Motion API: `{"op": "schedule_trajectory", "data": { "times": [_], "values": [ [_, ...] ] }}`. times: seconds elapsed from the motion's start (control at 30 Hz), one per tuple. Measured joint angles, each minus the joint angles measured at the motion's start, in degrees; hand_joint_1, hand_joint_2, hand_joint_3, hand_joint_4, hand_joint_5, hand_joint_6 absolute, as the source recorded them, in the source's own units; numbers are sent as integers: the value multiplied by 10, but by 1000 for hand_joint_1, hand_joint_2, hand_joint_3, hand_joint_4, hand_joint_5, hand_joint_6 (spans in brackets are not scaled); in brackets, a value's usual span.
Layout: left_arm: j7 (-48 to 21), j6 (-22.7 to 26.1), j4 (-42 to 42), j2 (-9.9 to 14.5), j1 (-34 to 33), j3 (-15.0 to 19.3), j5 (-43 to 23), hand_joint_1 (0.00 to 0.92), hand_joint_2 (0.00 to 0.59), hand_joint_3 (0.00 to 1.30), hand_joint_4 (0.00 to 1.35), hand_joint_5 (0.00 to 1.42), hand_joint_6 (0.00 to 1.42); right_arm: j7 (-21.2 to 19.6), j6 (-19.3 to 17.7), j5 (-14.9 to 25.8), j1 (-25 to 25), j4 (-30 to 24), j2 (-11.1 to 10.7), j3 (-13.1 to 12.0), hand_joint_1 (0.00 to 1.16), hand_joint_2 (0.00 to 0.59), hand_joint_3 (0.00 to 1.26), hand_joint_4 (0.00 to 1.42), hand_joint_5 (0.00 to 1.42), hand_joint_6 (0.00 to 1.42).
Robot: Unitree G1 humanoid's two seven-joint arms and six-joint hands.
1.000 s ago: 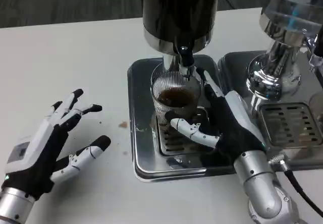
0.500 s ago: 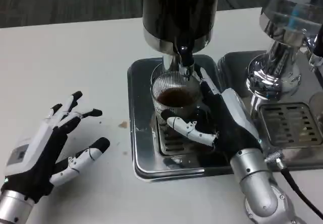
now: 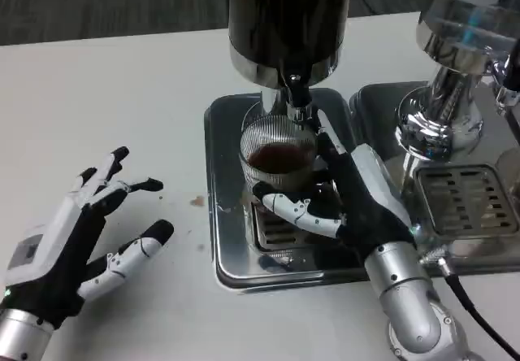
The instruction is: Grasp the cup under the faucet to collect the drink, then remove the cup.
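Under the dark dispenser, on the steel drip tray, I see the ribbed cup holding brown drink below the faucet. My right hand has slid left and wraps it more snugly than a second ago, so I judge removal comes next. My left hand stays spread and empty above the table, barely shifted.

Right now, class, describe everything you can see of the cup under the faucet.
The cup is a clear ribbed glass, upright, partly filled with dark drink. It stands on the slotted grate of the steel drip tray, just below the faucet. The right hand grips it, fingers wrapped around its front and right side.
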Motion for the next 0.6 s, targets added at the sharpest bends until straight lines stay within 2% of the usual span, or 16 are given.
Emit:
{"op": "schedule_trajectory", "data": {
  "times": [0.13,0.33,0.6],
  "values": [
    [-1,3,-8,0,5,0,-2,0,186,357,0,62,0,-11,-6,0,0,4,8,0,681,172,0,144,271,470],
    [-1,8,-15,0,17,0,-4,0,186,365,0,62,0,-27,-15,0,0,9,11,-4,730,173,95,217,381,565],
    [-1,12,-27,0,23,5,-5,0,187,373,0,69,0,-27,-27,2,-8,25,13,-4,739,174,108,238,417,587]
  ]
}}
